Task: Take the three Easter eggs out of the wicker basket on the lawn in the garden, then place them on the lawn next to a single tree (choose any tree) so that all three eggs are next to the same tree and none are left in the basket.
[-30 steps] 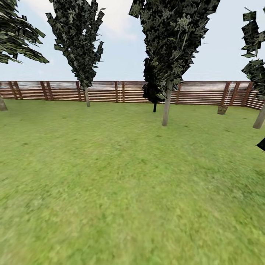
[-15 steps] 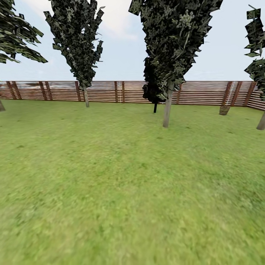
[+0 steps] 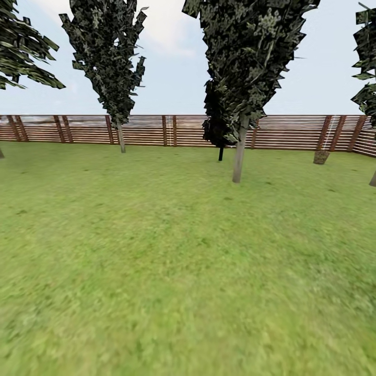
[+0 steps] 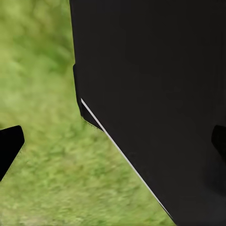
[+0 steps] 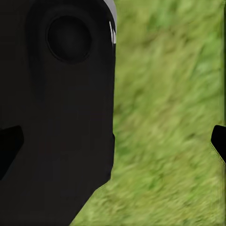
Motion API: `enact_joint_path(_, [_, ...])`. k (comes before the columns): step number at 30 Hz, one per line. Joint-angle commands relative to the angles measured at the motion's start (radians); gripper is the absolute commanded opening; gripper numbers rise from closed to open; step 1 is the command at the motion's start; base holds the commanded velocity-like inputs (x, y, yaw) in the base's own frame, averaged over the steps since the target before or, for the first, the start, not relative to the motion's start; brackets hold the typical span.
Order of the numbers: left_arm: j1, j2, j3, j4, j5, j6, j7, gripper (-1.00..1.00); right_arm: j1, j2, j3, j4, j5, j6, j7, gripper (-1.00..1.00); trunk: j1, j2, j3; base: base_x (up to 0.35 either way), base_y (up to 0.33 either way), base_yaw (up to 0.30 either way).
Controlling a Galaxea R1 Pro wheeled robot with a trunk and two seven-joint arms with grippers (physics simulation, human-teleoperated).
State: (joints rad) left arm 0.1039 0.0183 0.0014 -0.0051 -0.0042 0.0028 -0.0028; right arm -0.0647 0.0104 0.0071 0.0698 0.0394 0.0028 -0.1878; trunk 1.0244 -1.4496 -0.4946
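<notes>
While the robot faces across the garden, the lawn [image 3: 172, 271] spreads wide and mottled green up to the slatted brown fence [image 3: 177, 129] at its far edge. Nearest the middle stands a tree [image 3: 238, 156] with a thin grey trunk and a dark jagged crown, well in front of the fence. A second tree [image 3: 120, 137] rises further back and to the left of it, close against the fence, and a small black one [image 3: 220, 149] stands just behind and left of the middle trunk. Far to the right of that trunk, by the fence, sits a small brown object [image 3: 320, 156], too distant to make out. Both wrist cameras look down on grass [image 4: 42, 94] past the robot's black body [image 5: 61, 117]. Dark fingertips [image 4: 9, 146] stand at opposite edges there, so the left gripper's fingers are spread apart with nothing between them, as are the right's [image 5: 218, 141].
</notes>
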Motion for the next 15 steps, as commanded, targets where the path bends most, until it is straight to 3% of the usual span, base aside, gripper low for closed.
enact_joint_path(1, [0.0,0.0,0.0,-0.001,0.0,0.0,0.0,1.0,-0.001,0.0,0.001,0.002,0.004,0.0,-0.004,1.0,0.001,0.0,-0.001,0.335,0.0,0.0])
enact_joint_path(15, [0.0,0.0,0.0,-0.001,0.0,0.0,0.0,1.0,-0.001,0.0,0.001,0.002,0.005,0.0,-0.004,1.0,0.001,0.0,-0.001,0.335,0.0,-0.021])
